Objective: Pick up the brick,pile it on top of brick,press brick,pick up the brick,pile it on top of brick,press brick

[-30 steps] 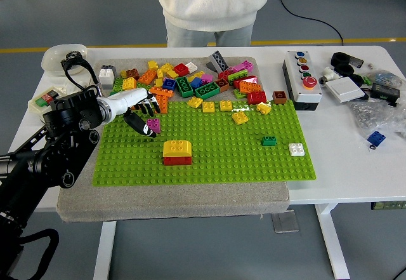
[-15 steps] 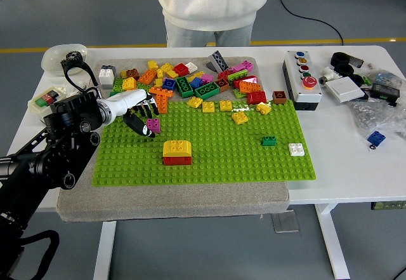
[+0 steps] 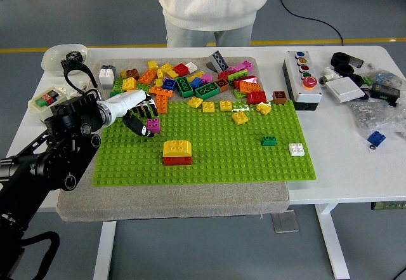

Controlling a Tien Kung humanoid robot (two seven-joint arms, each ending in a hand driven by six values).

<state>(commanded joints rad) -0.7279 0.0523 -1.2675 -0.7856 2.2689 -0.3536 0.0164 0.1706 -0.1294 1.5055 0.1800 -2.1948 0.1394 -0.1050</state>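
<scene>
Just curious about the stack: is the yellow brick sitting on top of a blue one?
No, the yellow brick sits on a red brick on the green baseplate.

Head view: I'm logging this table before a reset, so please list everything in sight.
Baseplate: one, green, on a grey mat.
Stacked bricks: yellow on red, mid-baseplate.
Magenta brick: one, by the left hand.
Loose brick pile: many, mixed colours, far edge of mat.
Small green brick and white brick: one each, on right part of baseplate.
Button box: one, white, right of mat.
Clutter: assorted, far right.
Blue brick: one, right table edge.
Person: white top, far side.
Left hand: by the magenta brick.
</scene>
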